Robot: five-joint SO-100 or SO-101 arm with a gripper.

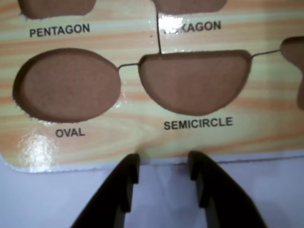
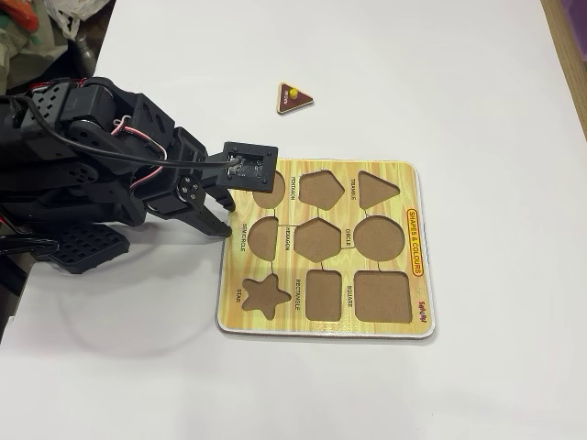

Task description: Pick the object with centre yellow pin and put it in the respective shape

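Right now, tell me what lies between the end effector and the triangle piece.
In the fixed view, a corner of the shape board and then bare white table separate the end effector from the triangle piece.

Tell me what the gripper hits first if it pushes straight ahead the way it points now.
Most likely the near edge of the shape board, just below the semicircle cutout. The open gripper points at it, though its height above the table is unclear.

From my fixed feed the white desk [image 2: 477, 82] is bright and evenly lit, with soft shadows under the arm toward seven o'clock. My wrist feed is softer, slightly blurred, with glare patches on the glossy board [image 1: 142, 137] at eight and twelve o'clock; the light is probably overhead.
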